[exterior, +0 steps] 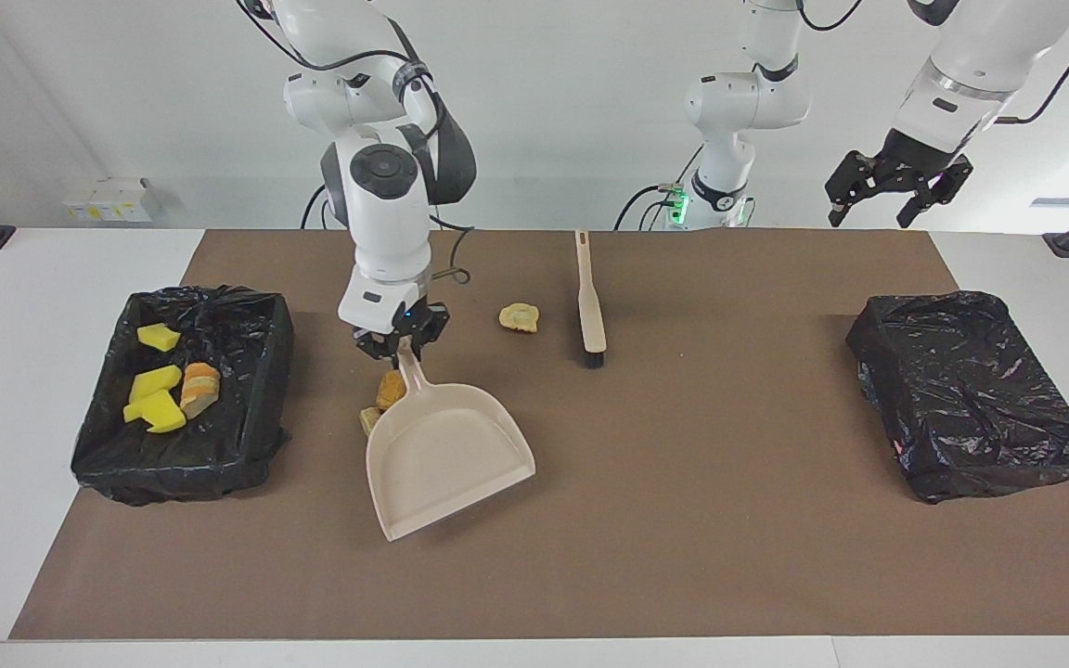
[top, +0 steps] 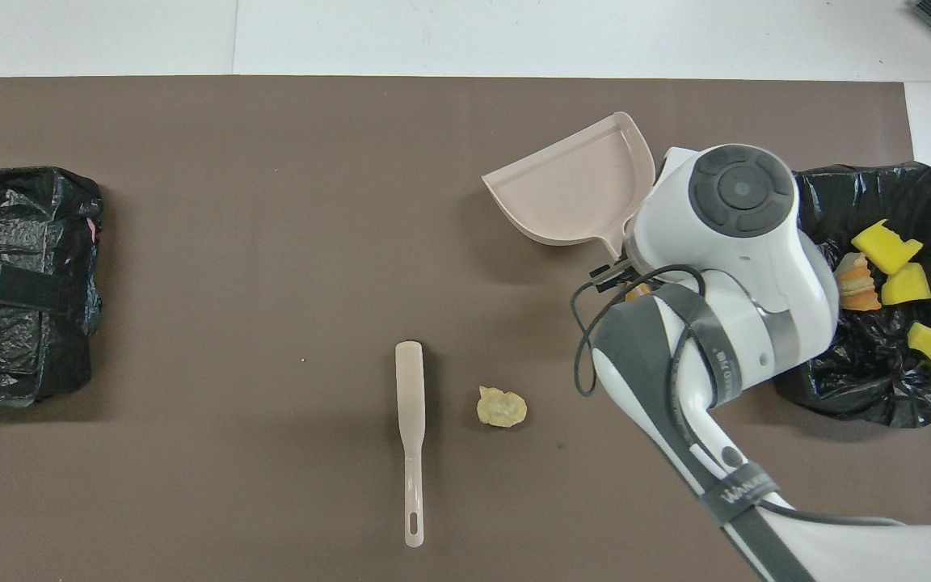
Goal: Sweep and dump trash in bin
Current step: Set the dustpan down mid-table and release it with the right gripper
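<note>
The right arm reaches down over mid-tabletop, wrist vertical; the right pincer (exterior: 402,345) is clenched on the handle of the dustpan (exterior: 446,455), whose pan is held above the brown mat (exterior: 683,520). Two orange trash lumps (exterior: 391,390) lie beside the handle. A pale scrap (exterior: 519,317) lies near the brush (exterior: 589,301). Yellow chunks (exterior: 156,382) sit in the lined bin (exterior: 247,436). The left arm waits raised, left pincer (exterior: 896,181) released.

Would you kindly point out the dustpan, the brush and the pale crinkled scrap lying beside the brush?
dustpan (exterior: 446,455), facing view, middle of its flat pan.
brush (exterior: 587,297), facing view, where the handle widens into the head.
pale crinkled scrap (top: 502,406), overhead view, centre of the piece.
</note>
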You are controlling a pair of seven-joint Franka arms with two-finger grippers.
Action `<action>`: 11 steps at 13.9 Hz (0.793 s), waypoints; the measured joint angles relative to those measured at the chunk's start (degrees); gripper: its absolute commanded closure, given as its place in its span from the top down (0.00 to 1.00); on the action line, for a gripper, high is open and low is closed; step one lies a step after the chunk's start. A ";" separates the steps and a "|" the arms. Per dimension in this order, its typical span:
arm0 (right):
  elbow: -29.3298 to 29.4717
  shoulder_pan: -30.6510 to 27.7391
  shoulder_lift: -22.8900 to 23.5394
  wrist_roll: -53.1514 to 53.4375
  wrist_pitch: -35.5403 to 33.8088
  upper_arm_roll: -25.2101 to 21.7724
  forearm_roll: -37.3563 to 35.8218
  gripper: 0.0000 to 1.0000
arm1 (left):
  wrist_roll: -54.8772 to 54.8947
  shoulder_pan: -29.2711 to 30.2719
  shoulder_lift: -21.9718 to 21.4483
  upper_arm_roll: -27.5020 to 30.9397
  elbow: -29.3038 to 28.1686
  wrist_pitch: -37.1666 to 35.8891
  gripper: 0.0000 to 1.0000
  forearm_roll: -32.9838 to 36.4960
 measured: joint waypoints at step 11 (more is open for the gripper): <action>26.87 18.45 24.96 36.02 1.97 -0.23 0.80 0.00 | 0.00 0.94 0.00 0.28 -0.02 1.69 1.00 0.00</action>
